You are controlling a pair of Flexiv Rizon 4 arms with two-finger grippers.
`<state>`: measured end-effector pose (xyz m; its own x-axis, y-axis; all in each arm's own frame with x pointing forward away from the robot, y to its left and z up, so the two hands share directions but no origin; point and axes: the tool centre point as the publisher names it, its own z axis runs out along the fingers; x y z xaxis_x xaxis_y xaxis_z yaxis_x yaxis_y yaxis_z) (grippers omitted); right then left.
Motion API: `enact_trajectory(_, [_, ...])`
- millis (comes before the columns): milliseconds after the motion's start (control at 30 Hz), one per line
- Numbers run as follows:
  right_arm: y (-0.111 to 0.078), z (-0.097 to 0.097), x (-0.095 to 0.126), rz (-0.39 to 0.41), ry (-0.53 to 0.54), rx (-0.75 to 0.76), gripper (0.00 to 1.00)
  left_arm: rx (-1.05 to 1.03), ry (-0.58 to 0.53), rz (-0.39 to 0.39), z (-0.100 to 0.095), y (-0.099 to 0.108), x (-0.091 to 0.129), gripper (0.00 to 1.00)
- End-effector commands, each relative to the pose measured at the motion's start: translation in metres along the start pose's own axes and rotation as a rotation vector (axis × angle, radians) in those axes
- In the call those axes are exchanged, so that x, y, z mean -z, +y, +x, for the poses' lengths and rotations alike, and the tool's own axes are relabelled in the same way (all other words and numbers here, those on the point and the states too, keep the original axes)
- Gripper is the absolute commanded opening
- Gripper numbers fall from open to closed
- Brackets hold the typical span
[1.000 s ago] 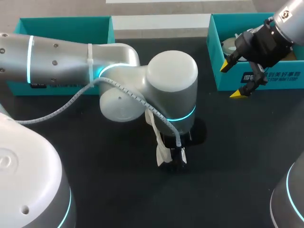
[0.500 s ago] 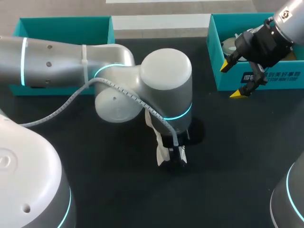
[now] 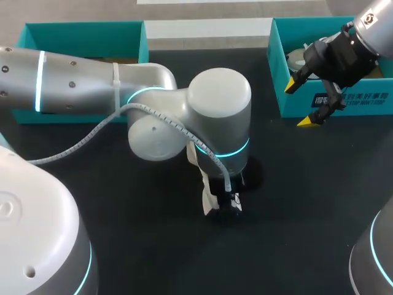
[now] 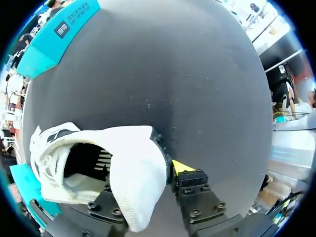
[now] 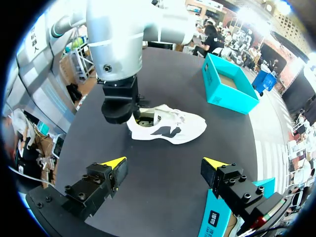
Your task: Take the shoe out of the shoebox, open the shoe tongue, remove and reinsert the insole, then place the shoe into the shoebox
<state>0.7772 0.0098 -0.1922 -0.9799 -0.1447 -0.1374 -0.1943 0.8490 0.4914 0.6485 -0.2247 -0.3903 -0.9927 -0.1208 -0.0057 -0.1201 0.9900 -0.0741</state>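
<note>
While the left claw (image 4: 148, 180) pinches the white shoe (image 4: 128, 163) at its heel on the black table (image 3: 307, 184), the right claw (image 5: 165, 165) hangs spread near the teal shoebox (image 3: 368, 104). Holding the heel firmly down should keep the shoe from sliding when the right claw comes in.
</note>
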Motion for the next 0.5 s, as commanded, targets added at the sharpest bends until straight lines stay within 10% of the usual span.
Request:
enact_trajectory(33, [0.000,0.000,-0.001,0.003,0.000,0.000,1.00,-0.010,0.040,0.002,0.000,0.001,0.002,0.00])
enact_trajectory(500, [0.000,0.000,-0.001,0.003,0.000,0.000,1.00,-0.160,0.185,0.029,-0.008,0.032,0.113,0.00])
